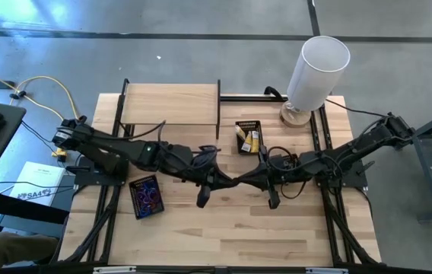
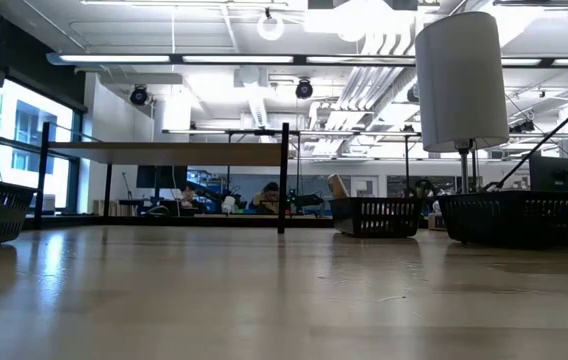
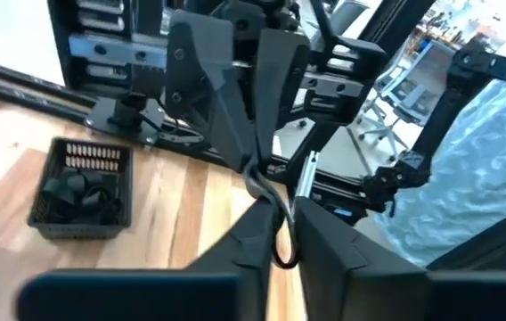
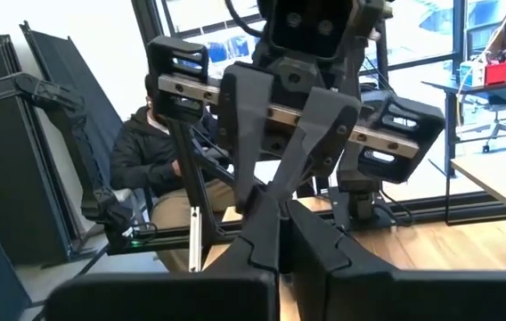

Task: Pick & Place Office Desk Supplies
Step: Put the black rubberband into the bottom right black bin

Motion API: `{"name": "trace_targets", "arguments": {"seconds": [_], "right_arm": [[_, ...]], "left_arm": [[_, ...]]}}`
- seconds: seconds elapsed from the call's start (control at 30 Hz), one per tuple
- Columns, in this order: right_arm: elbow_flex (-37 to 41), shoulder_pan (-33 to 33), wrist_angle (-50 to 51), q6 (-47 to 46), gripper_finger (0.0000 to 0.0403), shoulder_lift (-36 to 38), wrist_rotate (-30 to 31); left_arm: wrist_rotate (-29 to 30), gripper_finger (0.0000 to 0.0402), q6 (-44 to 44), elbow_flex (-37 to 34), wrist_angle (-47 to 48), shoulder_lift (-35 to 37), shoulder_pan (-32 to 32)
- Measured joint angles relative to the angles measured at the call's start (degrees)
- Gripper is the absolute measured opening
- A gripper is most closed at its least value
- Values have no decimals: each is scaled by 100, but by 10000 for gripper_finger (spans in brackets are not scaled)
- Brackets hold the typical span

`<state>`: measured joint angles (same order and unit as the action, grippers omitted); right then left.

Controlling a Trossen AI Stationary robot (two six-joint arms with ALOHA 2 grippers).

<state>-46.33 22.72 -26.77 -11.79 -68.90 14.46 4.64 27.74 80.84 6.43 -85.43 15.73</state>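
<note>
Both arms meet in mid-air over the table's middle. My left gripper point(image 1: 230, 183) and my right gripper point(image 1: 240, 182) point level at each other, tip to tip. A thin black loop point(image 3: 278, 234) hangs between them, and both grippers are shut on it. A black mesh tray point(image 1: 248, 135) with small yellow packets stands behind them on the table. Another tray point(image 1: 146, 196) with coloured loops lies at the near left. The low view shows neither gripper. My left gripper has the black loop's lower part point(image 3: 285, 259) between its two nearly closed fingers, coming level from the table's left. The loop is clear of the table. My right gripper pinches the loop's upper end point(image 3: 255, 178) at its fingertips point(image 3: 246, 159), coming level from the table's right.
A tall white cylinder point(image 1: 319, 72) stands at the far right, and a wooden shelf point(image 1: 170, 103) at the far left. A mesh tray point(image 3: 84, 192) holds dark blocks. More trays point(image 2: 524, 218) line the table's edges. A person point(image 4: 146, 152) sits beyond the table.
</note>
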Motion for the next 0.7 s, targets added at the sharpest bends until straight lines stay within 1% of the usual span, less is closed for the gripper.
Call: {"name": "trace_targets", "arguments": {"seconds": [0.1, 0.2, 0.3, 0.4, 0.6, 0.7], "right_arm": [[0, 17, 19, -43, 3, 0, -8], [0, 68, 102, -61, 3, 0, -35], [0, 168, 193, -65, 3, 0, -33], [0, 264, 401, -297, 3, 0, -43], [0, 492, 1106, -957, 3, 0, -85], [0, 606, 1541, -1448, 3, 2, 72]], "left_arm": [[218, 83, -120, 0, -8, 0, 88], [265, 122, -122, 0, -25, 0, 122], [281, 149, -65, 0, -23, 0, 117], [281, 161, -50, 0, -19, 0, 115], [278, 163, -48, 0, 96, 0, 138], [274, 163, -37, 0, 304, 0, 146]]}}
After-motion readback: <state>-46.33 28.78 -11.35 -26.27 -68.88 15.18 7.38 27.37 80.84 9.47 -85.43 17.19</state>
